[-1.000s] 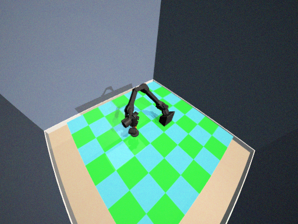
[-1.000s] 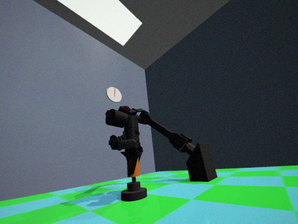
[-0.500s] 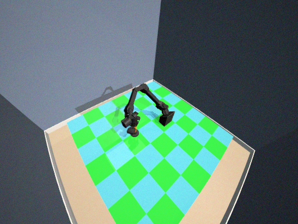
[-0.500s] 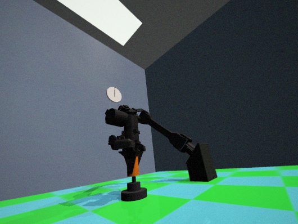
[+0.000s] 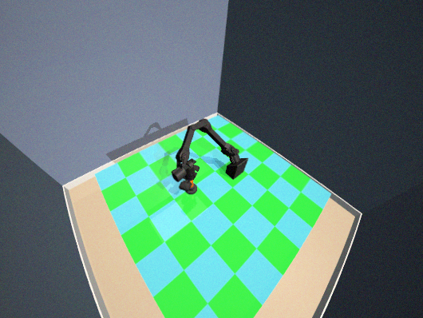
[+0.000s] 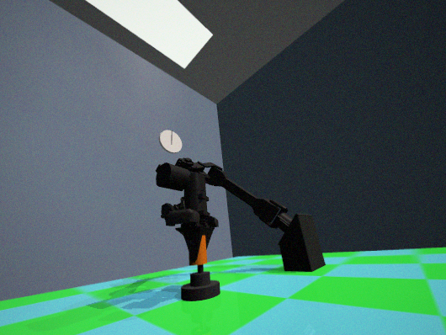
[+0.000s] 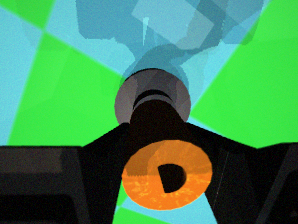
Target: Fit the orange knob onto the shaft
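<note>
The orange knob (image 5: 191, 181) (image 6: 203, 252) (image 7: 145, 194) is upright between the fingers of my gripper (image 5: 191, 180) (image 6: 199, 257) (image 7: 155, 128), which is shut on it. The wrist view shows the D-shaped hole in its top, with the flat side toward the left. The round dark pedestal (image 5: 191, 191) (image 6: 200, 291) (image 7: 123, 102) stands directly below, with a narrower step on it. A short length of dark shaft (image 6: 200, 268) shows between this step and the knob's lower end. Whether the shaft's tip is inside the knob is hidden, as is its flat side.
The arm's dark base (image 5: 236, 168) (image 6: 302, 246) stands on the green and blue checkered surface (image 5: 233, 205) (image 6: 358, 290), behind and to the right of the pedestal. The arm arches over from it. Shadows fall beside the pedestal. A round white disc (image 6: 170, 140) is on the wall.
</note>
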You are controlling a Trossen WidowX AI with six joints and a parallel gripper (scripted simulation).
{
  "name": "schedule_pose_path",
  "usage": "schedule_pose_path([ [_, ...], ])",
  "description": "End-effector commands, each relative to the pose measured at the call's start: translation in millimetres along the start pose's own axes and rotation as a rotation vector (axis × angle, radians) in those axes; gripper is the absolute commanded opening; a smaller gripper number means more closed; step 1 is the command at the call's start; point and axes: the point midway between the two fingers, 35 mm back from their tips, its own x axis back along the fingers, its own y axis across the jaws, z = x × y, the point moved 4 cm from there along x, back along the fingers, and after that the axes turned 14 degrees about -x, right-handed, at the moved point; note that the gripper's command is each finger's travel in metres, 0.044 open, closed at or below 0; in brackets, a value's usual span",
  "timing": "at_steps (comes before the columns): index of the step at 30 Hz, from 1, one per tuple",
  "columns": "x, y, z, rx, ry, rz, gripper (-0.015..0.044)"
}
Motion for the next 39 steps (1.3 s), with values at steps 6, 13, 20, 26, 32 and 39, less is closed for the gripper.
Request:
schedule_pose_path([
  [6, -1.1, -0.9, 0.7, -0.006, -0.004, -0.001, 0.0],
  [13, 4.2, -3.7, 2.0, -0.006, -0.003, -0.001, 0.0],
  [20, 3.5, -7.2, 2.4, -0.205, -0.003, -0.001, 0.0],
  [26, 1.5, -8.1, 2.0, -0.215, -0.003, -0.001, 0.0],
  [32, 1.7, -7.6, 1.7, -0.216, -0.003, -0.001, 0.0],
  [39, 1.9, -5.5, 1.6, -0.216, -0.003, -0.001, 0.0],
])
